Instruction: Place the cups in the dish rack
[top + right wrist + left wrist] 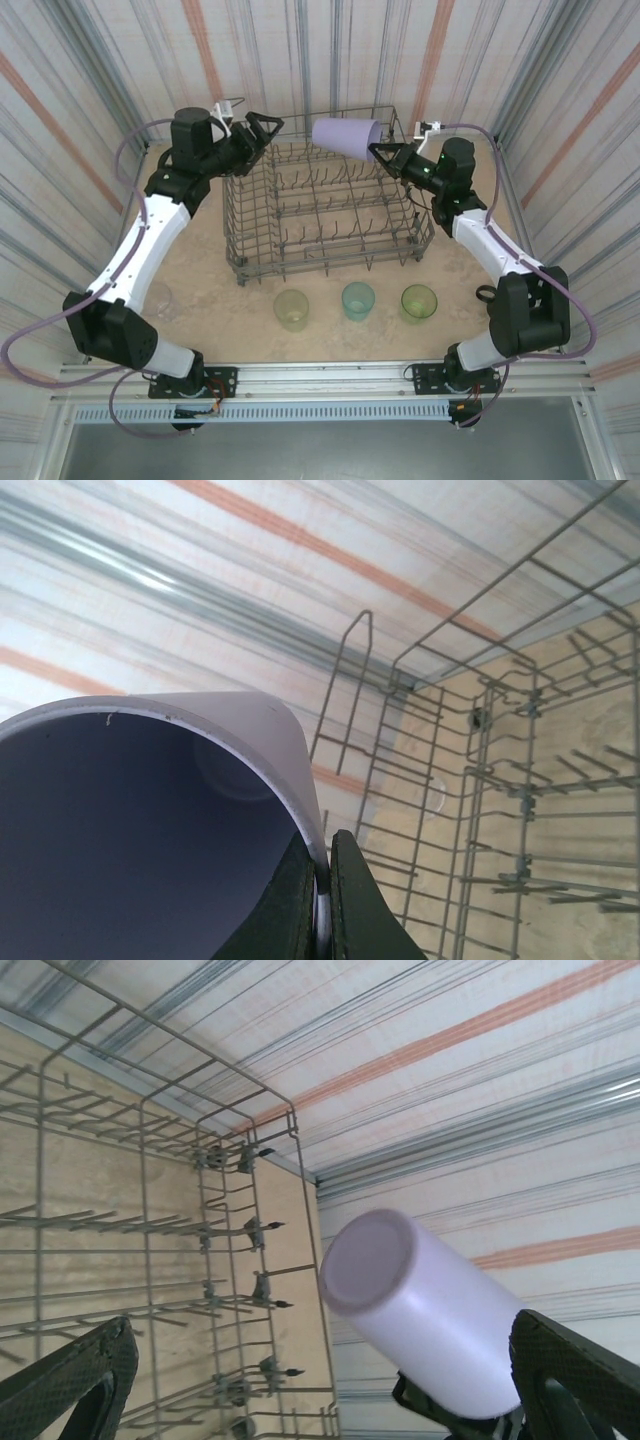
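The right gripper [383, 153] pinched tight on the rim of the lavender cup [347, 134]. The cup lay on its side, poking out past the gripper, up over the far right corner of the dish rack [238, 262]. The left gripper [266, 126] had its fingers [80, 1375] spread wide apart

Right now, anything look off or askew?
Only the lavender cup: the right gripper pinches its rim, so it hangs sideways over the far right corner of the rack, and the rim looks squeezed out of round.
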Robot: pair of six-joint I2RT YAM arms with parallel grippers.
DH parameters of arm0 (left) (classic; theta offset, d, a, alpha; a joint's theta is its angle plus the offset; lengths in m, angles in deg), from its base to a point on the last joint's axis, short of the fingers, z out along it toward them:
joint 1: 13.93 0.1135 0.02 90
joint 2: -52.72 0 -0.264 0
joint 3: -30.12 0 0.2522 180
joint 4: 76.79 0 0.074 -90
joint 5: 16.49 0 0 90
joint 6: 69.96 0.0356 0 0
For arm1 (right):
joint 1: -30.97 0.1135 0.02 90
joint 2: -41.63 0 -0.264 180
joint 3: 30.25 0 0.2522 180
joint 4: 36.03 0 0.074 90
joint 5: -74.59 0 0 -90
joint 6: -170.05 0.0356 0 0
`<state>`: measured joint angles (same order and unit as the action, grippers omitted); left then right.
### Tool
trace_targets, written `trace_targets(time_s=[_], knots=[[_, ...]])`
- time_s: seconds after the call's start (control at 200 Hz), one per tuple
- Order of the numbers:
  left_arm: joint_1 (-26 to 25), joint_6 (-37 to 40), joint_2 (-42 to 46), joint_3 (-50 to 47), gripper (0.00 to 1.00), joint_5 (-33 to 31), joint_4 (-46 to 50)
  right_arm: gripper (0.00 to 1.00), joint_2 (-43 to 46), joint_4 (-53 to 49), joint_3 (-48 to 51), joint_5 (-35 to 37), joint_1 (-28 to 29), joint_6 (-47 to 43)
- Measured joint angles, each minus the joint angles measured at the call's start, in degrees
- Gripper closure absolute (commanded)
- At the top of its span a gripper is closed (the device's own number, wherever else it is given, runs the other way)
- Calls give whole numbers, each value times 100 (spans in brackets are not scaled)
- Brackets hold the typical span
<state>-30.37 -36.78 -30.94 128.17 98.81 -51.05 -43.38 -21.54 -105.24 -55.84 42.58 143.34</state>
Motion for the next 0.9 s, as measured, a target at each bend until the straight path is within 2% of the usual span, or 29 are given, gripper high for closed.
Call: trace_targets(time_s=[0.401, 0.686, 0.902], knots=[[11, -1246, -330, -313, 1, 667, -1305, 100, -358, 1266, 448, 11, 238, 673], [9, -1600, -433, -393, 1, 776, -1541, 100, -428, 1766, 461, 50, 520, 732], [7, -1917, -439, -538, 1, 883, -1762, 100, -820, 2017, 254, 44, 723, 835]])
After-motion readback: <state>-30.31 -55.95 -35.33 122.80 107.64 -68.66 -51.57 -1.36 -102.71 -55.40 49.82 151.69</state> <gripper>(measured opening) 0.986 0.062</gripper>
